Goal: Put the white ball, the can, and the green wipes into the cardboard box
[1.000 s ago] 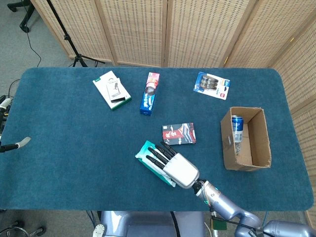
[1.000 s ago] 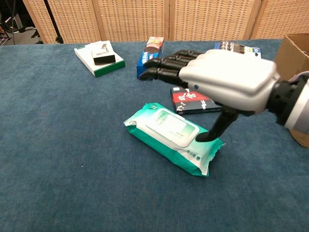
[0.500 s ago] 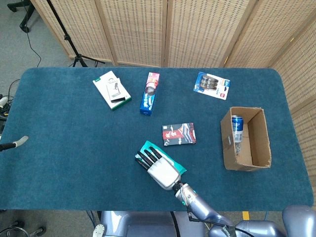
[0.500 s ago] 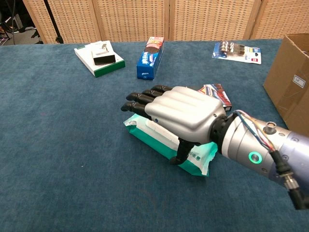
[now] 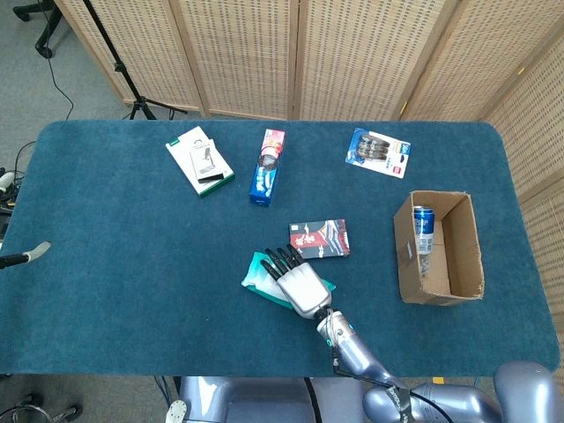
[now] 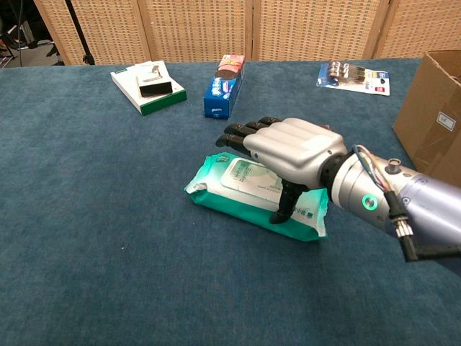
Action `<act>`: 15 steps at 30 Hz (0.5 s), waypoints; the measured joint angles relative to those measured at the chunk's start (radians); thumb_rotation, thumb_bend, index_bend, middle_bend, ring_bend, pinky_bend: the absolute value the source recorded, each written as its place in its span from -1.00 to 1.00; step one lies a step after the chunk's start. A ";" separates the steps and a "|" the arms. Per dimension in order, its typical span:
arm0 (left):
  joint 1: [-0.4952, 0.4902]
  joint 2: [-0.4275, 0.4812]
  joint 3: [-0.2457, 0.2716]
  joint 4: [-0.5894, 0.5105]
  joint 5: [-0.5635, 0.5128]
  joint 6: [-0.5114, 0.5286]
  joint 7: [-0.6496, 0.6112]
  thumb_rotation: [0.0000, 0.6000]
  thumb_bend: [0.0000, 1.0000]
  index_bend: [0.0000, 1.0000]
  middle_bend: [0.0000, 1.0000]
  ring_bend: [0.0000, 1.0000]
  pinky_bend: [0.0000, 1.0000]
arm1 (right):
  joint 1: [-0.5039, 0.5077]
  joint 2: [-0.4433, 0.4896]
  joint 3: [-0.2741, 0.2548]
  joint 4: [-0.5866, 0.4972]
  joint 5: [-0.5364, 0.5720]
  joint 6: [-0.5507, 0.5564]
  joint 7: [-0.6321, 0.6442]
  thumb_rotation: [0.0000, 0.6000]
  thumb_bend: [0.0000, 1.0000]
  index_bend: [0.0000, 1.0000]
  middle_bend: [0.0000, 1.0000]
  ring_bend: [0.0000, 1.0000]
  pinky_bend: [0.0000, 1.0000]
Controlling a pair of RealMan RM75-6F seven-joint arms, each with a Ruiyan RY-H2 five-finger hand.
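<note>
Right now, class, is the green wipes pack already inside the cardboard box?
No, the green wipes lie on the table under the right hand, apart from the cardboard box.

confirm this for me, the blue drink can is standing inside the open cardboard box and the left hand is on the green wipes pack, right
Not quite: it is the right hand on the green wipes pack, as the chest view shows. The blue drink can is inside the open cardboard box.

Woven wicker folding screen point(image 5: 335, 53) behind and along the right. Grey floor point(image 5: 53, 79) at upper left, with black tripod stand point(image 5: 119, 66), trailing cable point(image 5: 55, 84) and chair wheels point(image 5: 40, 22). Blue carpet-like tabletop point(image 5: 115, 264) with rounded corners. Even, soft lighting.
</note>
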 measured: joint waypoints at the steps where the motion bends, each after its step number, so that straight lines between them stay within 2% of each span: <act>1: 0.000 0.000 -0.001 0.000 0.001 -0.001 0.001 1.00 -1.00 -1.00 -1.00 -1.00 -0.67 | 0.005 0.008 0.006 -0.006 0.022 -0.004 0.001 1.00 -1.00 -1.00 -1.00 -1.00 -0.99; 8: 0.005 0.002 -0.005 -0.006 0.011 -0.001 0.002 1.00 -1.00 -1.00 -1.00 -1.00 -0.67 | 0.058 0.052 0.025 -0.018 0.145 -0.069 0.015 1.00 -1.00 -1.00 -0.97 -0.98 -0.96; 11: 0.006 0.003 -0.007 -0.007 0.013 -0.002 -0.003 1.00 -1.00 -1.00 -1.00 -1.00 -0.67 | 0.085 0.059 0.027 -0.003 0.167 -0.092 0.038 1.00 -1.00 -0.89 -0.58 -0.66 -0.73; 13: 0.008 0.005 -0.009 -0.007 0.013 -0.003 -0.005 1.00 -1.00 -1.00 -1.00 -1.00 -0.67 | 0.093 0.058 0.027 0.012 0.166 -0.098 0.066 1.00 -0.86 -0.53 -0.19 -0.30 -0.50; 14: 0.008 0.005 -0.010 -0.007 0.013 -0.004 -0.006 1.00 -1.00 -1.00 -1.00 -1.00 -0.67 | 0.096 0.057 0.027 0.018 0.164 -0.100 0.081 1.00 -0.76 -0.40 -0.07 -0.18 -0.43; 15: 0.008 0.005 -0.010 -0.007 0.014 -0.005 -0.008 1.00 -1.00 -1.00 -1.00 -1.00 -0.67 | 0.098 0.055 0.027 0.025 0.159 -0.102 0.097 1.00 -0.57 -0.24 0.09 -0.04 -0.33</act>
